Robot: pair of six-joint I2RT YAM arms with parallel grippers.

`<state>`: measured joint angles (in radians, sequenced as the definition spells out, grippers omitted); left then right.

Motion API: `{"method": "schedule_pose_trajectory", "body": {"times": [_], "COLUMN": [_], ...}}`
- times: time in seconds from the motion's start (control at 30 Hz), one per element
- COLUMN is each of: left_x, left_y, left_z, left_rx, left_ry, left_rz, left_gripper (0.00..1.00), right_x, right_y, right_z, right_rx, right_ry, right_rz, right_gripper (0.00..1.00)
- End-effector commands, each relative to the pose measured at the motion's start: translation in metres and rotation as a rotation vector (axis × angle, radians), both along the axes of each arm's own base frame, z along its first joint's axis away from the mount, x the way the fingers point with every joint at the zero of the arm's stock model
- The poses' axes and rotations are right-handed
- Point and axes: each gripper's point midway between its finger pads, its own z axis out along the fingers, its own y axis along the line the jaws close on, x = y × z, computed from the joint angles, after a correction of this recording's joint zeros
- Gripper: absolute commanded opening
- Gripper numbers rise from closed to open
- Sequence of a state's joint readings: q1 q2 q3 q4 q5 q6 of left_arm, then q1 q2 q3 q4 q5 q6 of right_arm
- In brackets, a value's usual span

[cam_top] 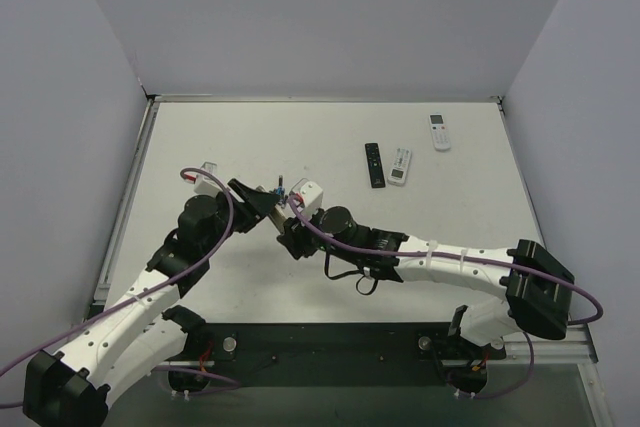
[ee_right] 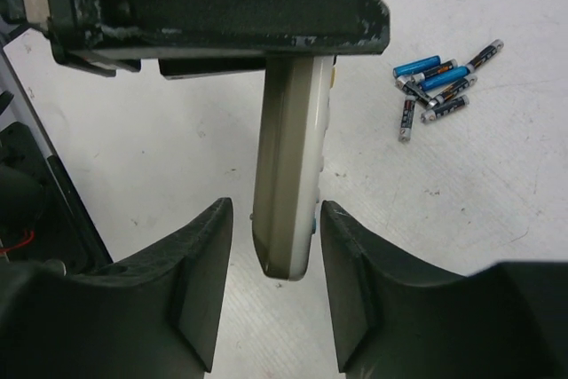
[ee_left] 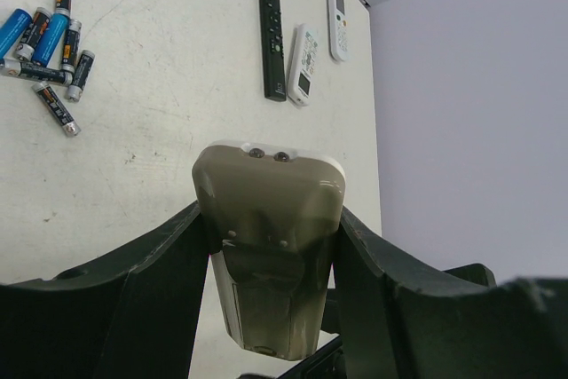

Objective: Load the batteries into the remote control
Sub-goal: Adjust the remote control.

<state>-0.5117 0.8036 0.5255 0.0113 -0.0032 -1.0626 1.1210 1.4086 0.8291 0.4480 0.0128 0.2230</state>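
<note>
The left gripper (ee_left: 271, 230) is clamped on the remote control (ee_left: 266, 185), holding it above the table (cam_top: 460, 207) with its grey-tan back facing the left wrist camera. Just right of it, the right gripper (ee_right: 277, 214) has its jaws apart around the remote's free end: 1 finger nearly touches and the other shows a clear gap. The batteries (ee_right: 439, 82), 2 blue among several dark ones, lie clustered on the table nearby. Farther right lie a slim black remote (cam_top: 374, 164), a white remote (cam_top: 400, 166) just beside it, and a second white remote (cam_top: 439, 132) beyond.
</note>
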Motion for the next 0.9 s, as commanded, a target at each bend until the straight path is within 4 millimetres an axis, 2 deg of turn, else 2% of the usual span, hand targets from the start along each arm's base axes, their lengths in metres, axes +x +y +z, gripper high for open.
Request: {"method": "schedule_pose_trajectory", "body": {"times": [0.0, 0.13, 0.17, 0.2, 0.23, 0.33, 0.37, 0.43, 0.47, 0.5, 0.53, 0.57, 0.7, 0.73, 0.77, 0.83, 0.87], "left_x": [0.001, 0.001, 0.000, 0.001, 0.001, -0.002, -0.002, -0.004, -0.004, -0.005, -0.008, -0.010, -0.018, -0.021, -0.023, -0.026, -0.027], "left_y": [-0.001, -0.002, -0.003, -0.003, -0.002, -0.003, -0.003, -0.002, -0.002, -0.001, -0.001, 0.000, 0.006, 0.007, 0.005, 0.003, 0.003], "left_z": [0.022, 0.025, 0.027, 0.027, 0.029, 0.035, 0.041, 0.044, 0.053, 0.055, 0.061, 0.065, 0.083, 0.092, 0.088, 0.099, 0.097], "left_rx": [-0.047, -0.047, -0.048, -0.044, -0.037, -0.031, -0.041, -0.052, -0.074, -0.091, -0.128, -0.151, -0.265, -0.302, -0.313, -0.373, -0.391], "left_ry": [-0.065, -0.082, -0.092, -0.097, -0.115, -0.161, -0.185, -0.216, -0.254, -0.272, -0.315, -0.339, -0.453, -0.493, -0.495, -0.531, -0.534], "left_rz": [0.006, -0.005, -0.009, -0.011, -0.012, -0.039, -0.040, -0.045, -0.043, -0.048, -0.051, -0.053, -0.057, -0.074, -0.091, -0.134, -0.143], "left_gripper": [0.00, 0.00, 0.02, 0.08, 0.22, 0.40, 0.51, 0.62, 0.71, 0.74, 0.76, 0.78, 0.89, 0.89, 0.89, 0.90, 0.91], "right_x": [0.016, 0.015, 0.014, 0.014, 0.014, 0.014, 0.011, 0.013, 0.013, 0.015, 0.014, 0.013, 0.008, 0.003, 0.001, -0.006, -0.006], "right_y": [0.014, 0.013, 0.012, 0.010, 0.008, 0.002, 0.002, -0.008, -0.011, -0.015, -0.018, -0.021, -0.029, -0.029, -0.029, -0.029, -0.030], "right_z": [0.034, 0.030, 0.032, 0.029, 0.035, 0.041, 0.043, 0.049, 0.051, 0.053, 0.065, 0.062, 0.074, 0.084, 0.084, 0.096, 0.100], "right_rx": [0.092, 0.094, 0.102, 0.109, 0.132, 0.207, 0.231, 0.298, 0.325, 0.352, 0.418, 0.430, 0.514, 0.547, 0.566, 0.609, 0.632], "right_ry": [-0.080, -0.064, -0.061, -0.044, -0.040, 0.032, 0.061, 0.118, 0.135, 0.155, 0.181, 0.200, 0.259, 0.254, 0.281, 0.287, 0.304], "right_rz": [-0.042, -0.049, -0.050, -0.059, -0.065, -0.078, -0.059, -0.084, -0.083, -0.077, -0.081, -0.078, -0.037, 0.000, 0.006, 0.056, 0.057], "right_gripper": [0.36, 0.15, 0.07, 0.03, 0.00, 0.00, 0.00, 0.00, 0.00, 0.00, 0.00, 0.00, 0.00, 0.00, 0.00, 0.00, 0.00]}}
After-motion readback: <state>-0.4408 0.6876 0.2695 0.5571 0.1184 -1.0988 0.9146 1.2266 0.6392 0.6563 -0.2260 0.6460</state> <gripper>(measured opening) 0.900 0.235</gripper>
